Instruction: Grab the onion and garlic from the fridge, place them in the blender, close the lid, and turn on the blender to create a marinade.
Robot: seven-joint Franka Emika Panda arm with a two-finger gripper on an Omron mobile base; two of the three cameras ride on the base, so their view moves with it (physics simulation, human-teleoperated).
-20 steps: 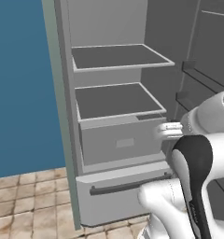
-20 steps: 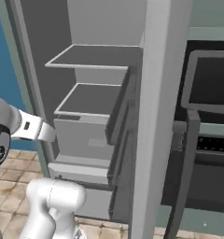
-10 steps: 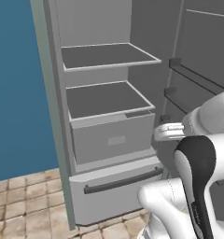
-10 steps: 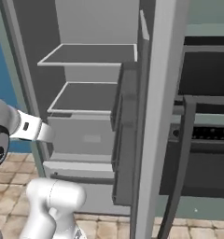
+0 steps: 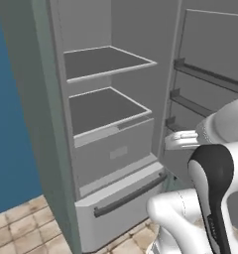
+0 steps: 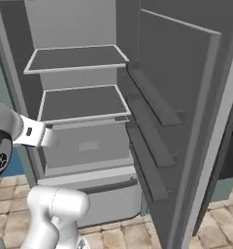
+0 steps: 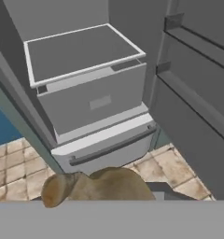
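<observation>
The garlic (image 7: 93, 186), a dull tan-brown lump, sits right at the bottom of the hand view, close to the camera. My gripper (image 7: 103, 196) is shut on it, and the lump hides most of the fingertips. The fridge (image 5: 111, 149) stands open ahead with two flat grey shelves (image 5: 103, 62), a grey drawer box (image 7: 93, 100) and a lower drawer with a dark bar handle (image 7: 111, 147). Its shelves hold nothing that I can see. The onion, the blender and the lid are out of view.
The open fridge door (image 6: 181, 121) with its grey door racks stands to the right of the fridge, close to the arm. A blue wall (image 5: 12, 124) is to the left. Tan floor tiles (image 7: 20, 161) lie below the fridge front.
The whole picture has shifted in both base views, so the base and cameras have moved relative to the fridge. The door now takes up more of the right side.
</observation>
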